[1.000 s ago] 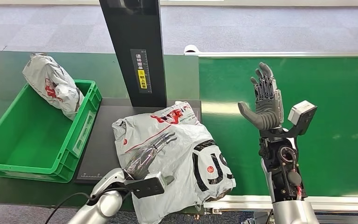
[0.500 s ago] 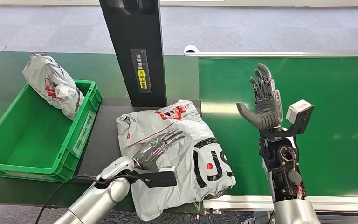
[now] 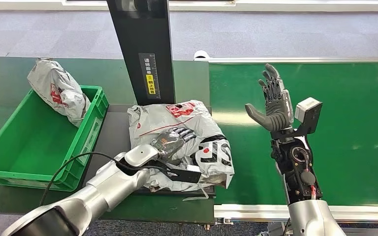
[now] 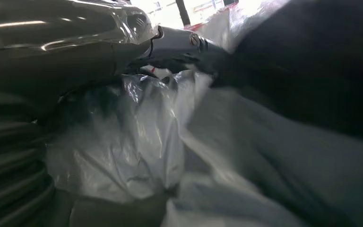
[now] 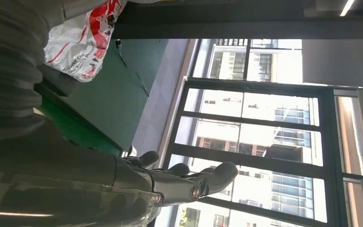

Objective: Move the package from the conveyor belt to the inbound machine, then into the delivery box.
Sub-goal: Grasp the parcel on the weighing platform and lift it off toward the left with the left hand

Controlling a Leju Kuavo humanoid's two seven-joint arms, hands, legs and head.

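The grey-white package point(image 3: 177, 115) with red and black print lies crumpled on the black platform point(image 3: 113, 132) of the inbound machine, at the foot of its dark column point(image 3: 145, 49). My left hand point(image 3: 173, 138) grips the package from on top, its fingers closing on the plastic. In the left wrist view that hand point(image 4: 75, 42) lies over the wrinkled bag point(image 4: 137, 156). My right hand point(image 3: 274, 105) is raised above the green conveyor belt point(image 3: 354, 108), fingers apart and holding nothing. In the right wrist view the right hand point(image 5: 170, 182) is seen against windows.
A green crate point(image 3: 34, 142) stands left of the platform, with another grey package point(image 3: 59, 91) leaning over its far rim. The dark green table runs under the crate and machine. The belt's metal frame point(image 3: 256, 211) borders the near side.
My left arm has pushed the package away from me and leftward, though its right edge is still over the belt, and it has bunched up. The right hand has barely shifted.
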